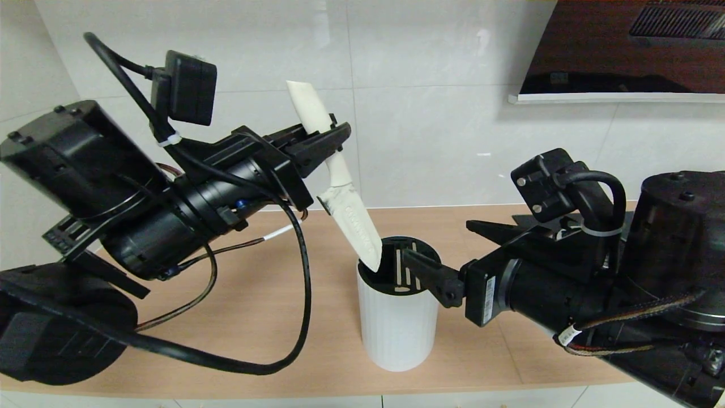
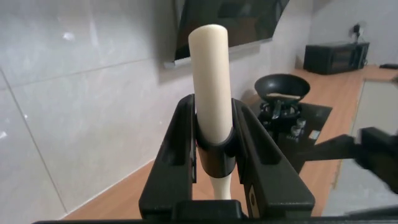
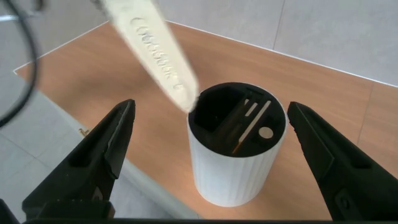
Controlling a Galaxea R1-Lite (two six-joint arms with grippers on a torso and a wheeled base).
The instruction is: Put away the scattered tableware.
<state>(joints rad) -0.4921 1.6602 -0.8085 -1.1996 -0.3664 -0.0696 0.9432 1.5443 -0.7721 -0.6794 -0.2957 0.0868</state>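
Observation:
My left gripper is shut on the cream handle of a white knife, held above the wooden counter. The blade slants down, and its tip sits just inside the rim of a white ribbed utensil holder with a black slotted insert. In the left wrist view the knife handle sticks up between my left gripper's jaws. My right gripper is open beside the holder's top, with nothing in it. In the right wrist view my right gripper has one finger on each side of the holder, and the knife blade reaches its rim.
The holder stands near the front edge of the wooden counter. A tiled wall rises behind it. A black cooktop with a frying pan lies to the right under a dark range hood. Loose cables hang below the left arm.

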